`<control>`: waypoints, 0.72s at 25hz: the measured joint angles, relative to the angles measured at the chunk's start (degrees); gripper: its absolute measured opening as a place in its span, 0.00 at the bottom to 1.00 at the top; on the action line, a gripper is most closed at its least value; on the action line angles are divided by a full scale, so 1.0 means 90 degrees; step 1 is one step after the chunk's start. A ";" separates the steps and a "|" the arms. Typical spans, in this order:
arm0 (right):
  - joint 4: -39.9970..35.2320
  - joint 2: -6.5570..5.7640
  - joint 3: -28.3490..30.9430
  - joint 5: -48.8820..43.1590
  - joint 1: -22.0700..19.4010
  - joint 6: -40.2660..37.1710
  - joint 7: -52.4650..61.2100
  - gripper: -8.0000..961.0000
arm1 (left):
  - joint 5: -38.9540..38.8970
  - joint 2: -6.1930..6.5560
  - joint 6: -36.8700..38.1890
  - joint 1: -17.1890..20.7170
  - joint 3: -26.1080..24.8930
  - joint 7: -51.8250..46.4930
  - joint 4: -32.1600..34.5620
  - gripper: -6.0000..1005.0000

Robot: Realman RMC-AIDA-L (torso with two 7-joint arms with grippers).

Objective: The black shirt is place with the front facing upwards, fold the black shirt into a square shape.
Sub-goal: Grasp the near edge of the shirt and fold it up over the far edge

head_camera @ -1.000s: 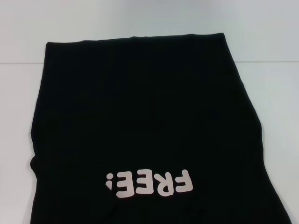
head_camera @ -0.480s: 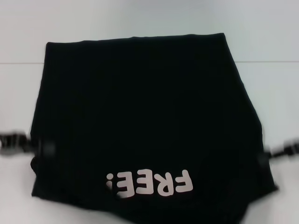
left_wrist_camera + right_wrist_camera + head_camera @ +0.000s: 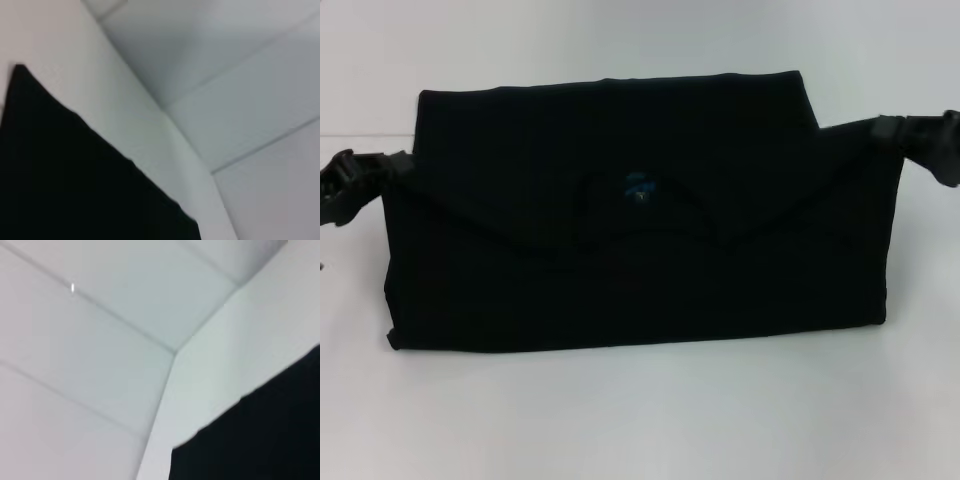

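The black shirt (image 3: 640,260) lies folded in half across the white surface (image 3: 640,420), its near part doubled over so the small blue neck label (image 3: 638,186) shows on top. My left gripper (image 3: 360,180) and right gripper (image 3: 910,135) each have their jaws clamped on an upper corner of the doubled-over cloth, one at either side.

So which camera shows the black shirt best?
The head view: the whole black shirt lies folded, neck label up, left gripper and right gripper at its ends. Each wrist view shows only a black corner.
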 joint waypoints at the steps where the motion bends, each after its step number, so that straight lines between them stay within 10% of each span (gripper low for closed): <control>1: 0.0000 0.0000 0.0000 0.0000 0.0000 0.0000 0.0000 0.04 | -0.0127 -0.0075 -0.0144 -0.0001 0.0003 0.0126 -0.0017 0.04; 7: 0.0030 0.0349 -0.0034 0.0261 0.0109 0.1040 -0.0644 0.04 | -0.0471 -0.0320 -0.0847 -0.0123 0.0011 0.0575 -0.0061 0.04; 18: 0.0053 0.0461 -0.0198 0.0250 0.0296 0.1784 -0.1243 0.04 | -0.0491 -0.0388 -0.1667 -0.0467 0.0138 0.0957 -0.0089 0.04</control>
